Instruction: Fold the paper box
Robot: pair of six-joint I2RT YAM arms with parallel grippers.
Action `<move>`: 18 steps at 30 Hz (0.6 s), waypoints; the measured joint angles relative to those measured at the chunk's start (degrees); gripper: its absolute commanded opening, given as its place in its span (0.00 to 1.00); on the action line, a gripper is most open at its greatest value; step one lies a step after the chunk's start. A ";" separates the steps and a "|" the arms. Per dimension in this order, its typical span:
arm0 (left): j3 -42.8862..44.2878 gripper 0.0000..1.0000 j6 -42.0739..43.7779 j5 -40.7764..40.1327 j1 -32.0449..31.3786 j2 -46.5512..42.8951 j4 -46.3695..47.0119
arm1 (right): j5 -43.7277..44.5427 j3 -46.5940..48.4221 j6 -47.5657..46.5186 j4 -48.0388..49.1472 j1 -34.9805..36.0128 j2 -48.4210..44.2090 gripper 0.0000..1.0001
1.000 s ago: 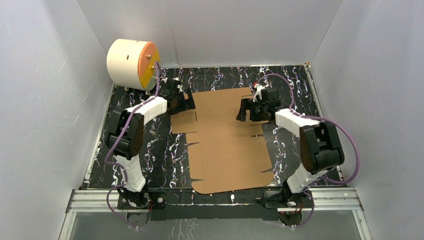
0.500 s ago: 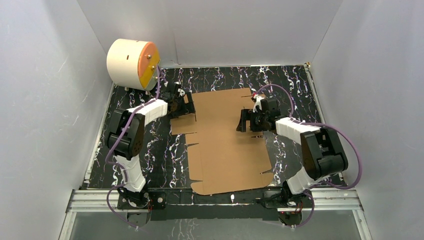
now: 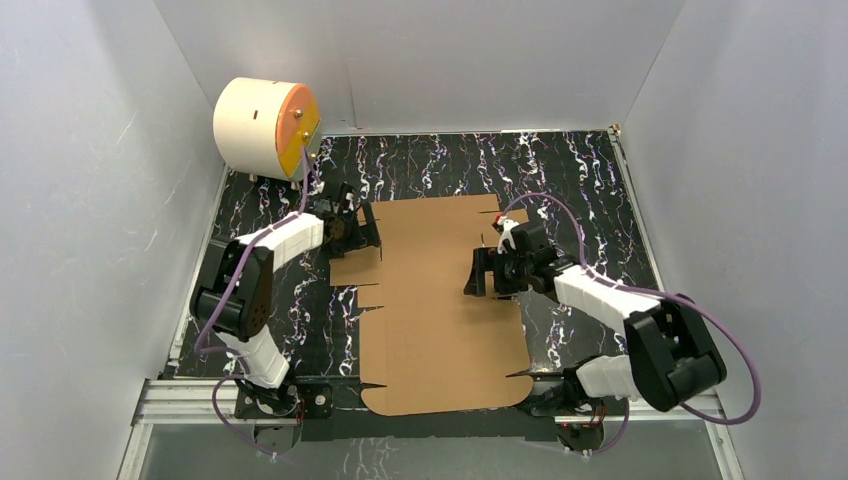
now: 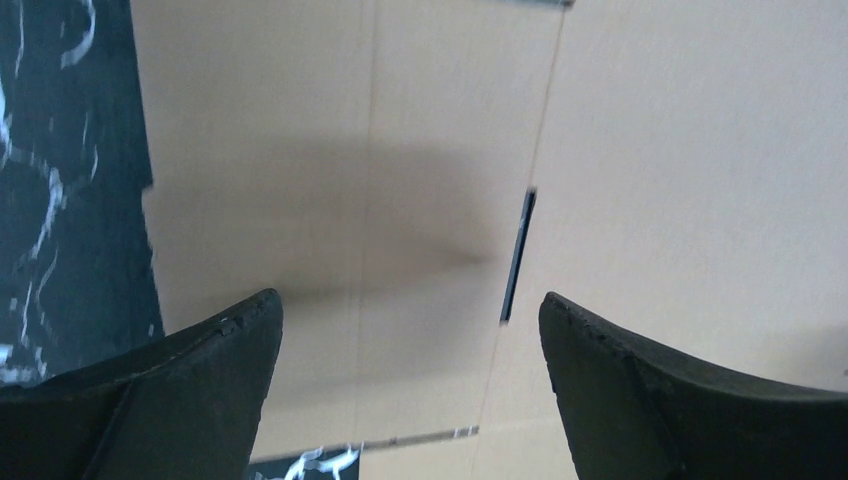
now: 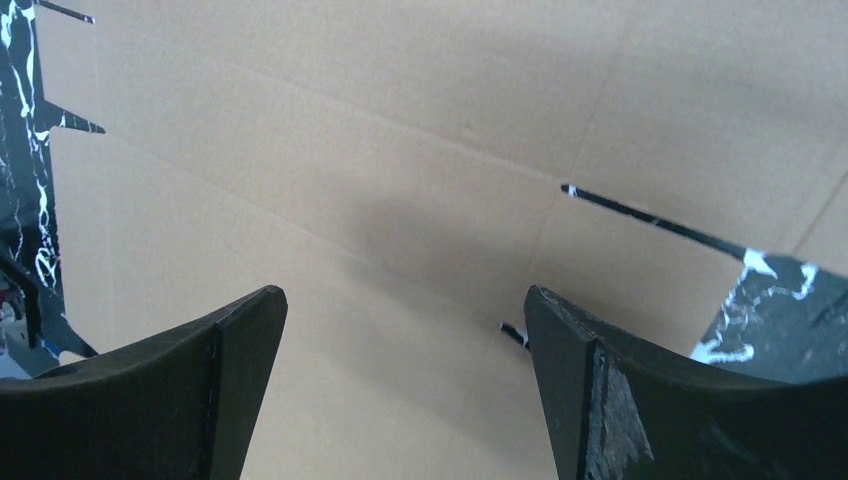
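Cardboard flat, nothing folded yet; paper box [image 3: 440,300] is a die-cut sheet lying on the black marbled worktop [image 3: 580,170] between the two arms; long axis runs near-to-far, near edge over the rail between the arm bases, far edge short of the back wall; flaps and slits along both long sides.

Left tool [image 3: 362,230] sits over the far-left side flap, jaws spread wide, nothing between them; left wrist view shows bare cardboard below, crease lines running away from the camera, a short slit [image 4: 515,255] just inside the finger on the right of that view.

Right tool [image 3: 478,274] is over the right part of the sheet, further in toward the middle panel and a bit nearer the bases; jaws equally wide, empty; a long slit [image 5: 650,220] lies ahead of it in the right wrist view.

Key relation: sheet is straight below both tools, not off to a side; each arm covers its own long edge, neither clearly nearer; can't tell if fingertips touch the board.

My read: next is raising side flaps along creases parallel to the long axis; flat board offers no edge to pinch, may slide instead of hinging.

Cream cylinder [image 3: 265,128] at far-left corner, apart from the sheet.
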 measured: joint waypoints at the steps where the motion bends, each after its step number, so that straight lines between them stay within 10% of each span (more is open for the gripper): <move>1: -1.03 0.96 -0.17 0.39 0.00 -1.31 -0.92 | 0.00 -0.26 0.09 -0.85 0.15 -1.09 0.99; 18: 8.87 0.96 -0.42 4.94 5.20 -1.84 -2.67 | 3.32 16.09 -6.25 1.55 -3.08 5.90 0.99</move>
